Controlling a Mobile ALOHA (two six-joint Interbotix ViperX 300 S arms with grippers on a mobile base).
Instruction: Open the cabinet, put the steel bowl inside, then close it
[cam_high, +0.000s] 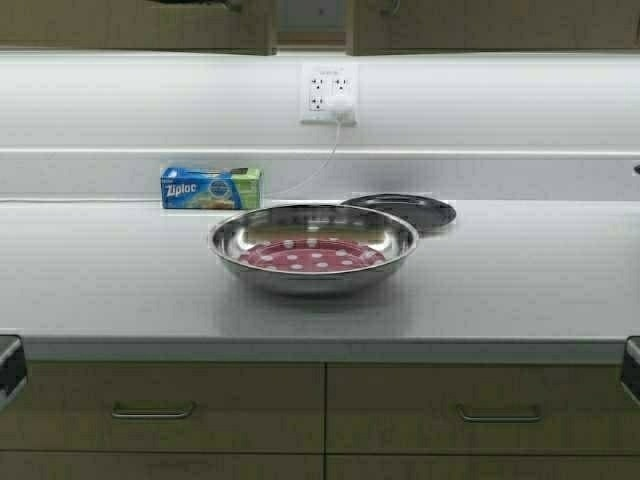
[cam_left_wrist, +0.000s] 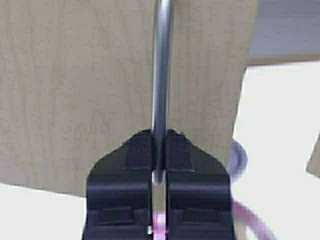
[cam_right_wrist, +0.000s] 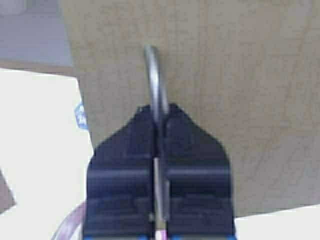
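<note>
The steel bowl (cam_high: 313, 245), red inside with white dots, rests on the counter (cam_high: 520, 290) in the middle of the high view. Only the lower edges of the cabinet's two tan doors (cam_high: 135, 30) (cam_high: 490, 30) show at the top, with a gap between them. In the left wrist view my left gripper (cam_left_wrist: 159, 137) is shut on the left door's steel bar handle (cam_left_wrist: 162, 60). In the right wrist view my right gripper (cam_right_wrist: 159, 112) is shut on the right door's handle (cam_right_wrist: 156, 75). Both arms are almost wholly above the high view.
A blue Ziploc box (cam_high: 211, 187) stands against the back wall. A flat dark plate (cam_high: 405, 210) lies just behind the bowl to the right. A wall outlet (cam_high: 328, 95) holds a plug with a white cord. Under-counter drawers (cam_high: 152, 410) run below.
</note>
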